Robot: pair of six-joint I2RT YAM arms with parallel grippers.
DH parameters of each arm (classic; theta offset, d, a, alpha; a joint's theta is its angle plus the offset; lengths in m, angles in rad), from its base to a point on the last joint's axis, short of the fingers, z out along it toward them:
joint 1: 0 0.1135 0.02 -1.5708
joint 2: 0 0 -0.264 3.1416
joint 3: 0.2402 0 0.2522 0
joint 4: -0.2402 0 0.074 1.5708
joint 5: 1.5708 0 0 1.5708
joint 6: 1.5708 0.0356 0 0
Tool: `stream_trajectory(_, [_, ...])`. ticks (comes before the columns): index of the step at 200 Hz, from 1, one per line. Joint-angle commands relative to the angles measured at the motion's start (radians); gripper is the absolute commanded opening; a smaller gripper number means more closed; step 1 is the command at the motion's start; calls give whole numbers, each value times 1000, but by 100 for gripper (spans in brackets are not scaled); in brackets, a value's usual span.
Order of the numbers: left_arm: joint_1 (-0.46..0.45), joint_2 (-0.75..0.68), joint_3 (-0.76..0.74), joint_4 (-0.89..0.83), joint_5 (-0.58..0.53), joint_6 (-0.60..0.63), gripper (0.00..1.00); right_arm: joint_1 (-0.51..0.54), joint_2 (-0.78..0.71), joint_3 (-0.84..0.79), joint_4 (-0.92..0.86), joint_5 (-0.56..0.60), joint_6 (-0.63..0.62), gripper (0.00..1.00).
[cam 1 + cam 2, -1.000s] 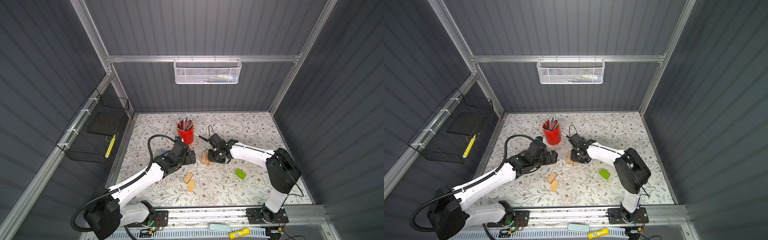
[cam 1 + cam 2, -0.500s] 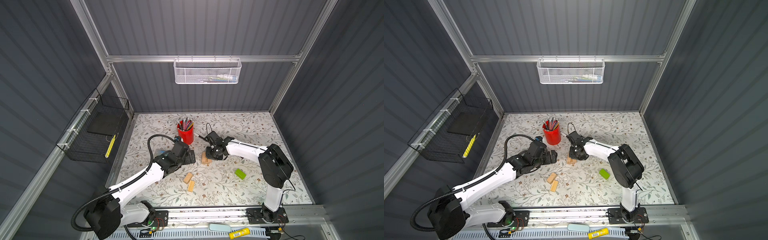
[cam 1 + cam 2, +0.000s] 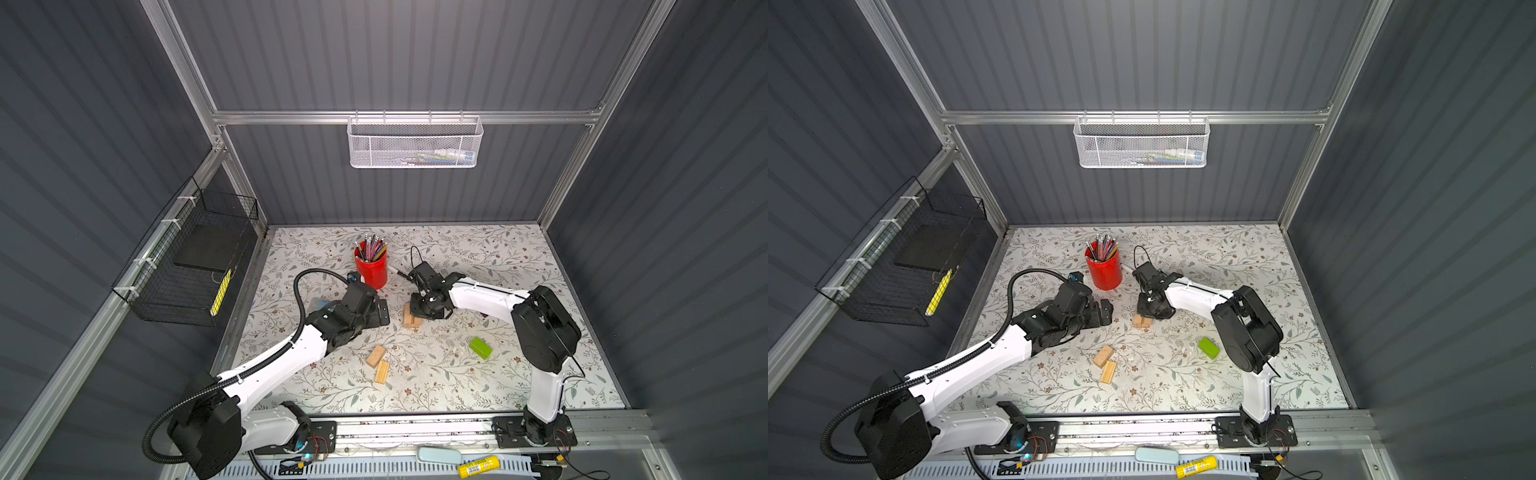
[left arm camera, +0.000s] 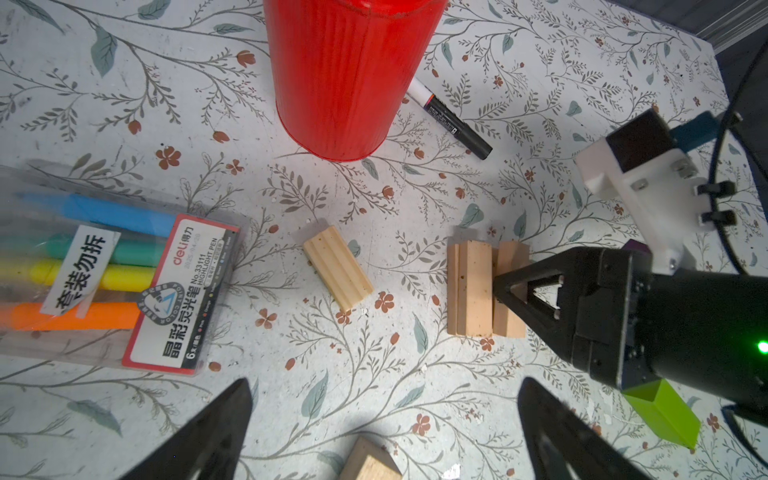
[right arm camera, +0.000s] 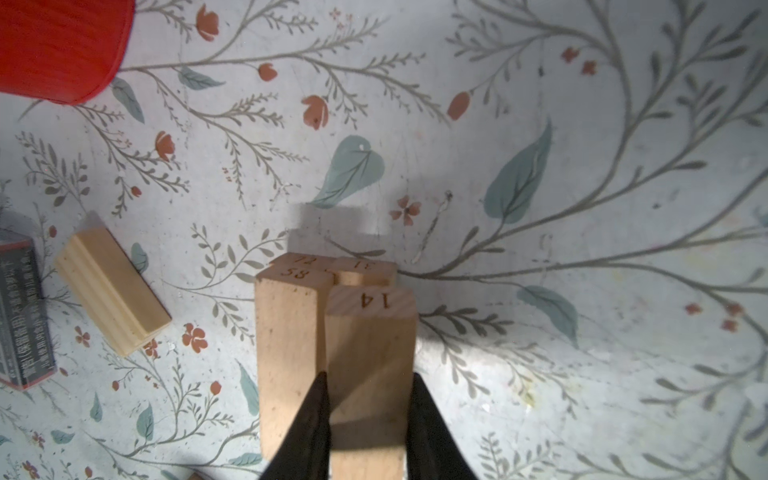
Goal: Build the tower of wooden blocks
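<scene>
The tower (image 3: pixel 410 319) (image 3: pixel 1141 322) is a low cluster of pale wood blocks (image 5: pixel 286 332) right of the red pencil cup. My right gripper (image 5: pixel 368 382) (image 3: pixel 419 309) is shut on a pale block marked 14 (image 5: pixel 370 345), pressed beside the block marked 58 and above another one. My left gripper (image 4: pixel 384 386) (image 3: pixel 380 313) hangs open and holds nothing, left of the tower (image 4: pixel 473 286). A grooved block (image 4: pixel 337 268) (image 5: pixel 112 291) lies loose near it. Two pale blocks (image 3: pixel 379 363) (image 3: pixel 1105 363) lie in front. The green block (image 3: pixel 480 347) (image 4: pixel 660 411) lies to the right.
The red pencil cup (image 3: pixel 371 268) (image 4: pixel 345 75) stands behind the grippers, with a black marker (image 4: pixel 451 120) lying beside it. A clear pack of highlighters (image 4: pixel 104 270) lies under my left arm. A white mesh basket (image 3: pixel 415 143) and a black wire basket (image 3: pixel 187 266) hang on the walls.
My right gripper has shifted slightly left and forward over the tower with its block, and its elbow has swung inward. The left arm stays where it was, jaws open.
</scene>
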Motion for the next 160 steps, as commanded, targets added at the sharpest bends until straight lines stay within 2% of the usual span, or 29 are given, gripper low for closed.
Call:
stream_trajectory(1, [7, 10, 0, -11, -13, 10, 100, -4, 18, 18, -13, 0, -1, 23])
stream_trajectory(160, [14, 18, 15, -9, 4, 16, 99, -6, 1, 16, -1, -23, 2, 32])
